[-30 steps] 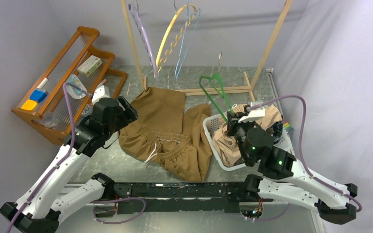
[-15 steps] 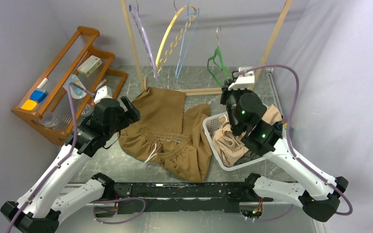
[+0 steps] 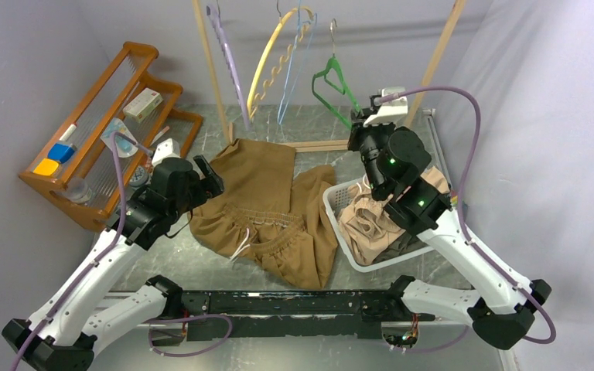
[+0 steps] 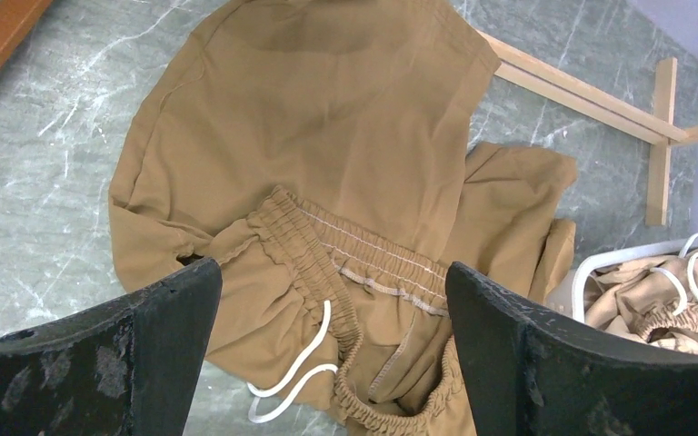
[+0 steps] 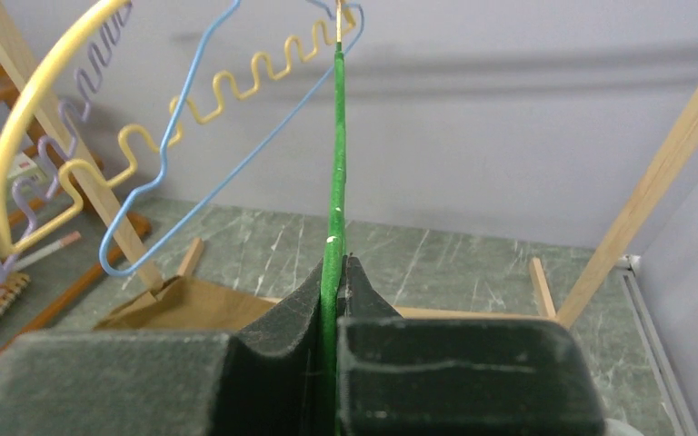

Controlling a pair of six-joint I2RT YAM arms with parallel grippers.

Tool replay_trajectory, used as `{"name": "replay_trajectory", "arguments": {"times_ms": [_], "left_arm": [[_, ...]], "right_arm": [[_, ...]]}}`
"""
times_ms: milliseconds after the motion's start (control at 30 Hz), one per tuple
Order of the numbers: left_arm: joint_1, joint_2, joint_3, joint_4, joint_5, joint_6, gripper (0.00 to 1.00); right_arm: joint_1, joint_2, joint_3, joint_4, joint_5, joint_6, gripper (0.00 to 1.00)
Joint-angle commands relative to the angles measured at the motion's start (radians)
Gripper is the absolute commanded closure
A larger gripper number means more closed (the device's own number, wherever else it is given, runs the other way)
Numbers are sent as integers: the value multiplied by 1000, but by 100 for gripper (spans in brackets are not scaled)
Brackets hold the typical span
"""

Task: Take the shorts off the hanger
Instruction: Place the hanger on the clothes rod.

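**Bare hanger on a thin grip, loose shorts against the basket**

At the left edge of the surface my left jaws stand wide open and hold nothing, poised over the tan-brown shorts [image 4: 327, 173]. The shorts are off the hanger and lie rumpled in the middle of the surface, with one leg resting against the left wall of the white basket [image 3: 329, 202]. Their white drawstring [image 4: 295, 377] loops out loose right under the jaws. If I bring that arm down carelessly, I expect a finger to hook the cord and drag the whole garment. The leg on the basket could then tug the basket along too.

Towards the back right, my right jaws are shut tight on the green hanger [image 3: 331, 81], pinching only its thin wire edge-on. I think such a narrow hold lets the hanger swivel or slip. The blue hanger [image 3: 298, 69] and the yellow hanger [image 3: 267, 58] hang just beside it, so a swing could tangle the hooks. I cannot see the rail itself.

The beige shorts [image 3: 367, 228] sit in the basket near the right edge.
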Motion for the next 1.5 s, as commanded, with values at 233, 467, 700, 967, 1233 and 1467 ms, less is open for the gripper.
{"name": "replay_trajectory", "arguments": {"times_ms": [233, 467, 700, 967, 1233, 1467], "left_arm": [[0, 18, -2, 28, 24, 14, 4], [0, 19, -4, 28, 30, 9, 4], [0, 10, -7, 22, 22, 12, 4], [0, 18, -5, 25, 31, 14, 4], [1, 24, -9, 35, 39, 15, 4], [0, 23, -10, 31, 42, 12, 5]], "right_arm": [[-9, -51, 48, 143, -1, -47, 100], [-8, -8, 79, 197, 5, -66, 100], [-9, 41, 137, 216, -3, -102, 100], [-14, 92, 128, 248, 17, -151, 100], [-34, 127, 104, 325, 23, -205, 100], [-65, 128, 83, 288, -15, -160, 100]]}}
